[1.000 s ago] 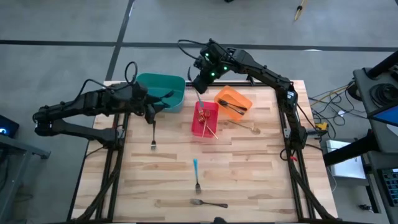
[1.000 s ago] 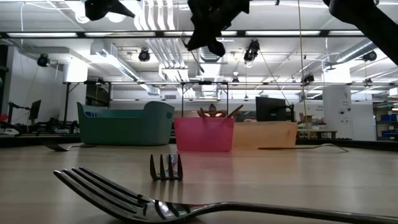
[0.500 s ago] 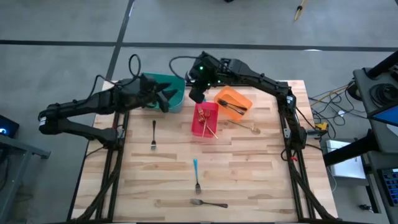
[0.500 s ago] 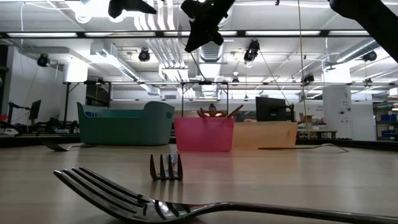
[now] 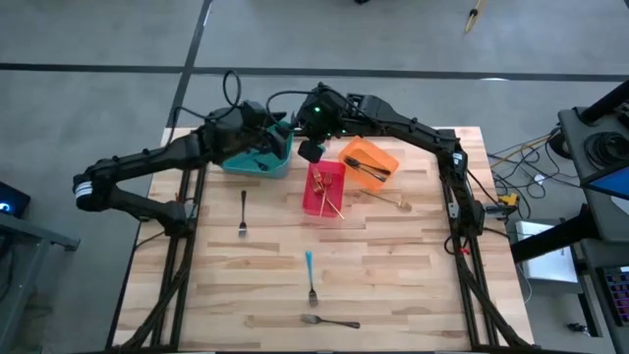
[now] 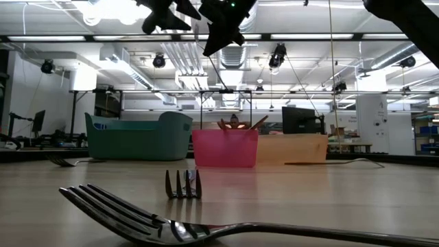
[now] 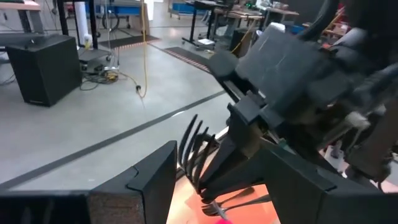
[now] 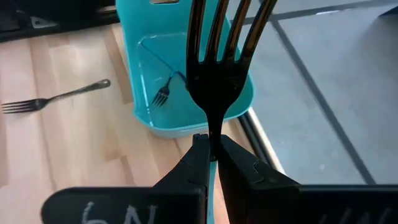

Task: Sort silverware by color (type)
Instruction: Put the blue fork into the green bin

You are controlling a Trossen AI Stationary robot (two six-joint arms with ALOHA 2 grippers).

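My right gripper point(image 8: 211, 153) is shut on a blue-handled fork point(image 8: 219, 62) above the gap between the teal bin point(image 5: 257, 152) and the red bin point(image 5: 324, 189). My left gripper point(image 7: 217, 190) hangs open over the teal bin, facing the right gripper point(image 7: 249, 146) and the fork's tines point(image 7: 194, 146) from close by without touching them. One fork point(image 8: 163, 93) lies flat in the teal bin. On the table lie a silver fork point(image 5: 243, 211), a blue-handled fork point(image 5: 310, 275), another silver fork point(image 5: 329, 320) and a gold fork point(image 5: 388, 200). My right gripper pinches the blue-handled fork between its two fingers at the neck point(image 8: 213, 138), just below the tines. The fork lies along the fingers, its tines sticking out beyond the fingertips toward the teal bin. It is lifted clear of table and bins. The fingers partly hide its blue handle.
The orange bin point(image 5: 369, 160) with dark forks stands right of the red bin, which holds gold forks. The three bins line the table's far edge point(image 5: 423, 133). Both grippers point(image 6: 164, 14) point(image 6: 223, 31) hang high above the table, close together.
My left gripper has swung from above the silver fork at the table's left toward the far edge and right, over the teal bin, up to the right gripper, staying open. My right gripper has shifted slightly left and rolled, with the blue-handled fork held.
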